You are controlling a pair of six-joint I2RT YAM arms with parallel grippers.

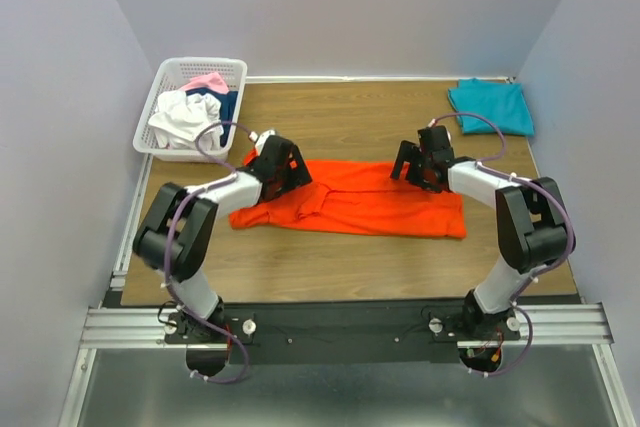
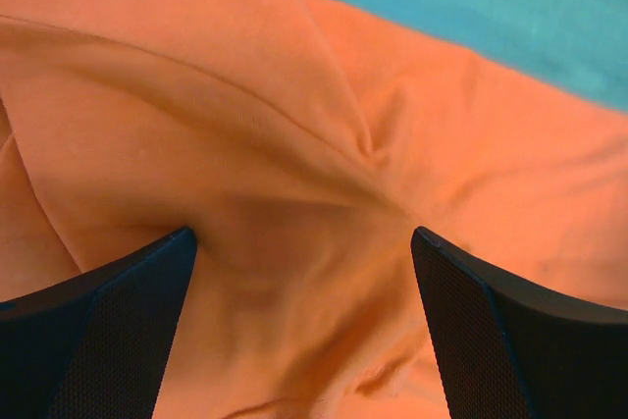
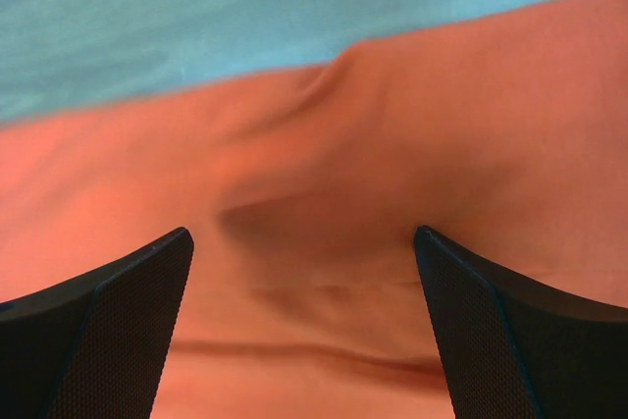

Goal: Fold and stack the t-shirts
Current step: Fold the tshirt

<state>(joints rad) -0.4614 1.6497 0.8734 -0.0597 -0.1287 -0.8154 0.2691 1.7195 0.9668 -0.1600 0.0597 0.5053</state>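
Orange-red t-shirt [image 1: 350, 202]: lies as a long, wrinkled band across the middle of the table [image 1: 330, 117], running left to right, with its left end bunched and wider.
Teal-blue t-shirt [image 1: 492, 105]: folded flat at the far right corner of the table, well apart from the orange-red one.
Basket [image 1: 160, 87]: white and slotted, at the far left corner; it holds a loose heap of shirts.
Heap in the basket: a white shirt [image 1: 185, 119] nearest, a pink shirt [image 1: 208, 80] at the back, a navy shirt [image 1: 228, 105] on the right side.
Left gripper [image 1: 283, 169]: low over the far edge of the orange-red t-shirt near its left end, jaws spread wide, nothing clamped.
Left fingers [image 2: 108, 340]: black and textured, well apart in the left wrist view; the cloth between them puckers into creases (contact with the fabric cannot be told).
Right gripper [image 1: 418, 167]: low over the far edge of the same shirt toward its right end, jaws likewise wide, holding nothing.
Right fingers [image 3: 108, 340]: set well apart in the right wrist view, with a shallow dent in the orange-red fabric between them.
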